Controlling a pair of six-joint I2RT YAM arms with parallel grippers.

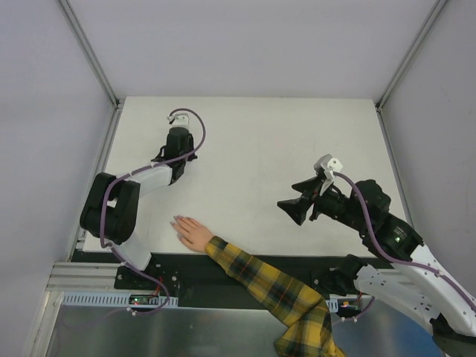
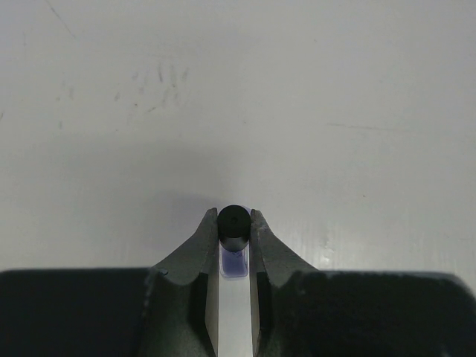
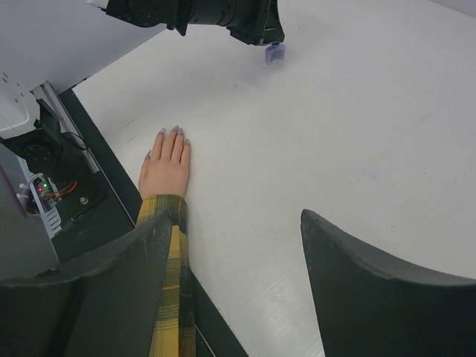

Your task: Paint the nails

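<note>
One bottle (image 2: 235, 262) is pinched by left gripper (image 2: 235, 217) jaws; right gripper (image 3: 236, 220) jaws are spread; one mannequin hand (image 3: 165, 167) is laid flat.

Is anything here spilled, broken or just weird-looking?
Nothing spilled or broken. The only oddity is a mannequin hand lying flat at the near edge of the table, its plaid sleeve trailing off it.
</note>
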